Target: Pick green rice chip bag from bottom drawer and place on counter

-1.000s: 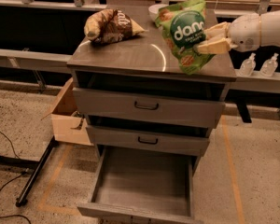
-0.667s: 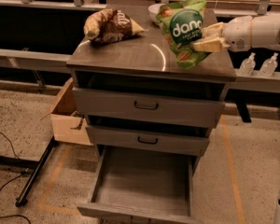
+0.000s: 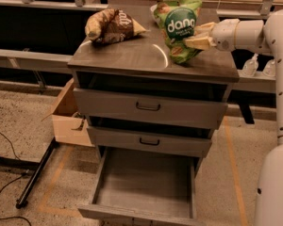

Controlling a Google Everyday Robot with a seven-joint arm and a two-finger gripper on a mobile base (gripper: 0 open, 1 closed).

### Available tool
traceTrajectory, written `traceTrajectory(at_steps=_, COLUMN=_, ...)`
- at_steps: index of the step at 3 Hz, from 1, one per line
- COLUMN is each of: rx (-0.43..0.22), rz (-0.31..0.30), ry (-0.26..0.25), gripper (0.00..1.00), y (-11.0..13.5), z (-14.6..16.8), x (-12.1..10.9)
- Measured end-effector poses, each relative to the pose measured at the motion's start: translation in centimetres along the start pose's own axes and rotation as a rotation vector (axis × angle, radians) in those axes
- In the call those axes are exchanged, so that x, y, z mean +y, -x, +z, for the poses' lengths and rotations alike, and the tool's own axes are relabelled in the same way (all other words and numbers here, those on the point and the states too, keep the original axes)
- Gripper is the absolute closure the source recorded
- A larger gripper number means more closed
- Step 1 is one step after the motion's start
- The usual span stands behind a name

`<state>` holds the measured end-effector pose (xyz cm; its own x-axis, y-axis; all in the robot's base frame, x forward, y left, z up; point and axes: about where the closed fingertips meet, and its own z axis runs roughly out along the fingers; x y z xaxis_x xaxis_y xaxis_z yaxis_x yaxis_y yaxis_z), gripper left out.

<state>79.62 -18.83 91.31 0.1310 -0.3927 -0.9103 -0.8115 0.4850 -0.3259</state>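
The green rice chip bag (image 3: pixel 180 27), light green with a dark round logo and white "dang" lettering, stands upright on the right half of the counter (image 3: pixel 132 55). My gripper (image 3: pixel 196 36) reaches in from the right on the white arm and is opening at the bag's right side. The bag's lower end touches or nearly touches the counter top. The bottom drawer (image 3: pixel 144 211) is pulled wide open below, a grey tray with nothing in it.
A brown-and-tan snack bag (image 3: pixel 112 26) lies on the counter's back left. The two upper drawers (image 3: pixel 148 107) are partly open. A cardboard box (image 3: pixel 68 119) sits on the floor to the left. Bottles (image 3: pixel 251 66) stand on a shelf at right.
The gripper with the green bag has moved left and slightly down over the counter. The camera has not shifted.
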Motion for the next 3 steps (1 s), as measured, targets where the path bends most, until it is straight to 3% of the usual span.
traceTrajectory(at_steps=1, rx=-0.013, rz=-0.009, ry=-0.037, gripper=0.59, y=-0.2, z=1.8, x=-1.1)
traceTrajectory(at_steps=2, rx=-0.022, rz=-0.011, ry=-0.063, gripper=0.28, y=-0.2, z=2.7, x=-1.9)
traceTrajectory(at_steps=3, rx=-0.022, rz=-0.012, ry=-0.075, gripper=0.04, y=0.1, z=2.6, x=-2.2)
